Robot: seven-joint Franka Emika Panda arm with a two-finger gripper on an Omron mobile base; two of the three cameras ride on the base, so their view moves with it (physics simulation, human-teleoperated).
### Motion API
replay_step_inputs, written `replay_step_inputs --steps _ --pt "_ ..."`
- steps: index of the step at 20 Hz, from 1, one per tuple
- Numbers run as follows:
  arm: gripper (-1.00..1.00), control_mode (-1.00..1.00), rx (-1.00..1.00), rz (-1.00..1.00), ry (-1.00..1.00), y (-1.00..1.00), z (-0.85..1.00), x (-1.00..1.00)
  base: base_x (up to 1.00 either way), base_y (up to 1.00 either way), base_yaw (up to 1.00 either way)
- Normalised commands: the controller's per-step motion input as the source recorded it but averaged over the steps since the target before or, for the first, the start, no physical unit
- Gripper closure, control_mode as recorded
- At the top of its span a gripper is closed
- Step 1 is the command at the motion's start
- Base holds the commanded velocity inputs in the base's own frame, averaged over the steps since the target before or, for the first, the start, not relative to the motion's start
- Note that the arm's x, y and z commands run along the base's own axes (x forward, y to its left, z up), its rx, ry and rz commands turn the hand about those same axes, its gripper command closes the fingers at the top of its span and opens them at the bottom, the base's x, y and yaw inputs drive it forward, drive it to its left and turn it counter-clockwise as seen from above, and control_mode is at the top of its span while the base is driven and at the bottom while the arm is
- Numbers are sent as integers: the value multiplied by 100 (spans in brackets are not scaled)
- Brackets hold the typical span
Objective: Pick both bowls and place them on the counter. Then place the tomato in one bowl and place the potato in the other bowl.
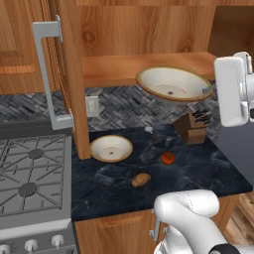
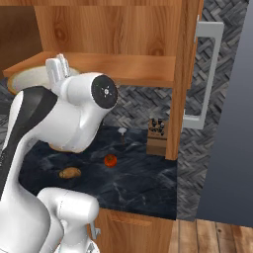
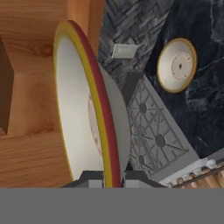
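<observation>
My gripper (image 3: pixel 113 177) is shut on the rim of one bowl (image 3: pixel 87 113). That bowl (image 1: pixel 171 83) hangs tilted at the front edge of the wooden shelf, above the counter (image 1: pixel 208 168), with the gripper (image 1: pixel 208 91) at its right rim. The other bowl (image 1: pixel 111 148) stands upright on the counter next to the cabinet side, and appears too in the hand view as a cream disc (image 3: pixel 176 64). The tomato (image 1: pixel 167 158) and the potato (image 1: pixel 141 179) lie loose on the counter, apart from both bowls. From the right base, the arm hides most of the held bowl (image 2: pixel 29 78).
A knife block (image 1: pixel 193 126) stands at the back of the counter under the held bowl. The stove (image 1: pixel 30 173) adjoins the counter on the left. An open cabinet door with a grey handle (image 1: pixel 49 74) sticks out above the stove. The wooden shelf (image 1: pixel 114 69) runs behind.
</observation>
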Motion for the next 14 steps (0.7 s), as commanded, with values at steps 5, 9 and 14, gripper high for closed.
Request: replay_step_inputs --steps 5,9,14 --pt "100 -100 0 25 0 31 -9 -59 0 0 0" --pt "100 -100 0 27 0 34 -28 -41 0 0 0" --pt "100 -100 -5 21 1 38 -56 -8 0 0 0"
